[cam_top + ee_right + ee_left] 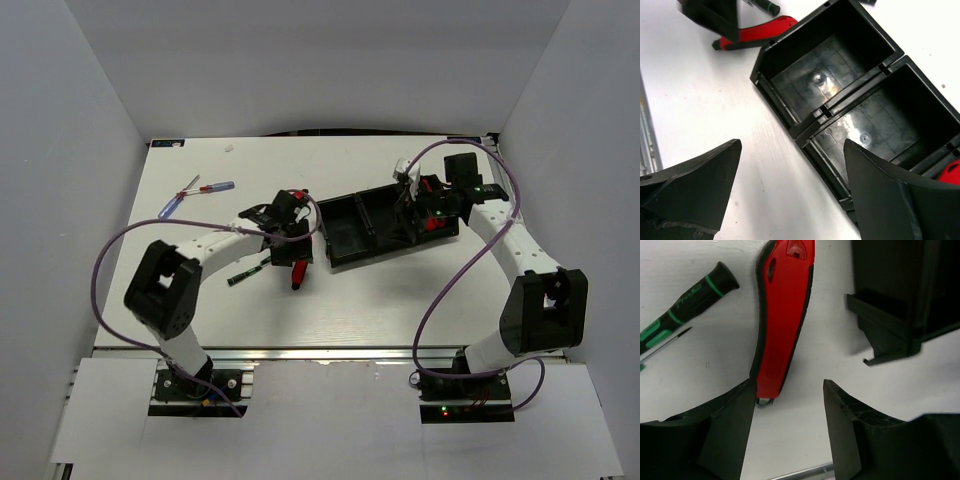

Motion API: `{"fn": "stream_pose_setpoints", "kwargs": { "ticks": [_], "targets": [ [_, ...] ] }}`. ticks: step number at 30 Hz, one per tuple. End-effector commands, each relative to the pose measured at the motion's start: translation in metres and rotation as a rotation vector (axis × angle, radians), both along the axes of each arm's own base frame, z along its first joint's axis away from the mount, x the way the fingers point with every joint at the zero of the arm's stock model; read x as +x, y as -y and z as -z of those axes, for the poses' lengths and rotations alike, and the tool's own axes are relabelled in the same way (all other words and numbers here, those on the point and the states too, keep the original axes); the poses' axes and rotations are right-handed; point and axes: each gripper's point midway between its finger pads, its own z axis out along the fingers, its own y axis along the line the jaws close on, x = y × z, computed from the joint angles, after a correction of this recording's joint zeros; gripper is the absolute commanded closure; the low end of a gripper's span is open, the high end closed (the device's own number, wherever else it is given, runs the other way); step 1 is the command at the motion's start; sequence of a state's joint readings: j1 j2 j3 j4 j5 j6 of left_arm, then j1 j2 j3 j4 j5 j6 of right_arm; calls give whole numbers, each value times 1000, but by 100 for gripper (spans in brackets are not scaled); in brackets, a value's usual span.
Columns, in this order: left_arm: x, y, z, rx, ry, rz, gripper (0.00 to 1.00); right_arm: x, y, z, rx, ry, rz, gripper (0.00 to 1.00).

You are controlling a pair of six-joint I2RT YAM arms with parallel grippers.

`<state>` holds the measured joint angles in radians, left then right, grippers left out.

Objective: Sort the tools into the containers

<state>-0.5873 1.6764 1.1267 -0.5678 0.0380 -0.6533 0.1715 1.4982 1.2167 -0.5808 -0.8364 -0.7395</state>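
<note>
A red folding knife (298,275) lies on the table just left of the black three-compartment tray (345,250). My left gripper (292,250) hangs open right above it. In the left wrist view the knife (782,315) has its ringed end by the left fingertip, and the gripper (789,390) is empty. A black screwdriver with green marks (245,272) lies left of the knife and also shows in the left wrist view (690,302). My right gripper (412,212) is open and empty over the tray's right part (792,145). A red tool (952,172) lies in the right compartment.
A blue-handled screwdriver (210,189) and a red-handled one (187,186) lie at the far left of the table. The tray's left compartment (825,65) and middle compartment (885,120) hold nothing. White walls enclose the table.
</note>
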Motion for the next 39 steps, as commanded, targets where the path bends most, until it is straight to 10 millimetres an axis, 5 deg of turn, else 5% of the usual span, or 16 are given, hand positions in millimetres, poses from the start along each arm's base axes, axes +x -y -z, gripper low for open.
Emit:
{"fn": "stream_pose_setpoints", "kwargs": {
  "ticks": [1, 19, 23, 26, 33, 38, 39],
  "targets": [
    [7, -6, 8, 138, 28, 47, 33, -9, -7, -19, 65, 8, -31, 11],
    [11, -9, 45, 272, -4, 74, 37, -17, -10, -21, 102, -30, -42, 11],
    [8, -8, 58, 278, -29, 81, 43, -19, -12, -24, 106, -32, -52, 11],
    [5, -7, 59, 260, -35, 73, 57, -23, -14, -26, 109, -43, -68, 11],
    [-4, -2, 24, 140, 14, 21, 94, -43, -31, -24, 128, -138, -115, 11],
    [-16, 12, -29, -68, 117, 12, 99, -57, -61, -25, 160, -299, -90, 11],
    [-17, 14, -37, -100, 133, 7, 99, -46, -67, -26, 164, -281, -51, 11]
  ]
}}
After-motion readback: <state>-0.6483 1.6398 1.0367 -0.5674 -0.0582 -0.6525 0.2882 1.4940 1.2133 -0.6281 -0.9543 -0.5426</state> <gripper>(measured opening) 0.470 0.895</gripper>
